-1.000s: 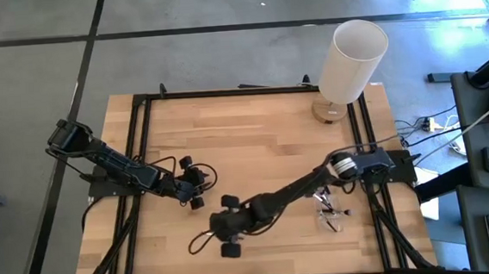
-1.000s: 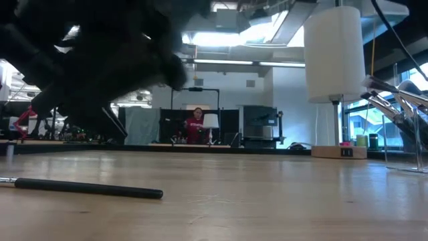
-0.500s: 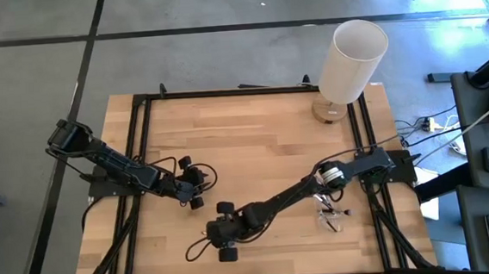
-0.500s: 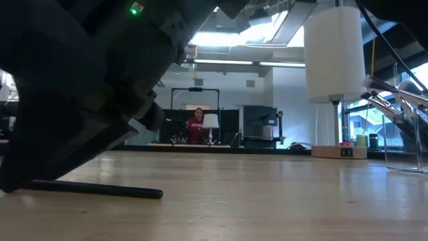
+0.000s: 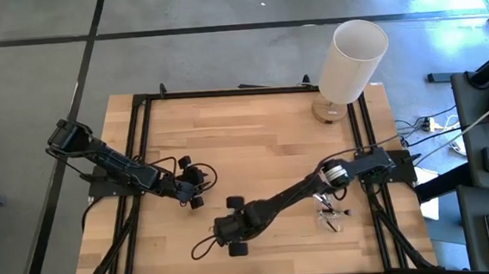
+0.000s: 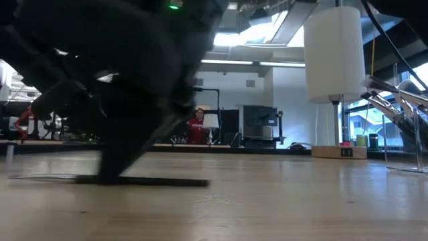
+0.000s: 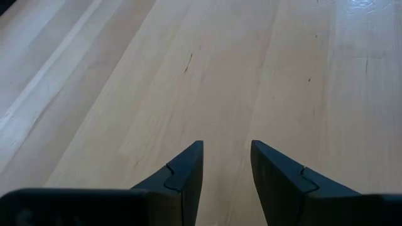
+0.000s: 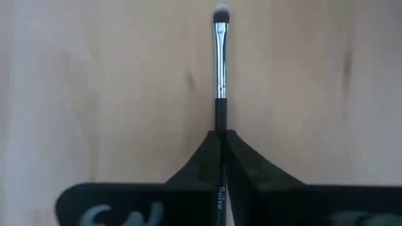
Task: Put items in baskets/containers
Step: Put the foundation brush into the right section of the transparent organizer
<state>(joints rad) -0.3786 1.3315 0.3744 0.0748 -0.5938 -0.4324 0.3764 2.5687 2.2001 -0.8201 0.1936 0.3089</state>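
fingers (image 8: pixel 221 150) of the right gripper are clamped on a brush (image 8: pixel 220 56) whose long axis runs straight ahead, low over the desk (image 5: pixel 254 145); left fingers (image 7: pixel 182 176) are held apart.

Table (image 5: pixel 254 145): pale butcher-block wood in glued strips, smooth satin finish, faint sheen in the low view; matt black metal frame rails (image 5: pixel 146 144) along its edges. Thin makeup brush (image 8: pixel 220 69): glossy black handle, bright polished metal ferrule, soft grey bristle tip. Right gripper (image 8: pixel 222 141) fingers: matt black plastic, pinched on the handle. Left gripper (image 7: pixel 226 164) fingers (image 7: pixel 185 172): same matt dark plastic. Tall white cylinder (image 5: pixel 353 58) near the far right corner: matt, paper-like, on a round wooden base (image 5: pixel 325 111). Small clear box (image 5: pixel 329 214) near the right edge: transparent glossy plastic.
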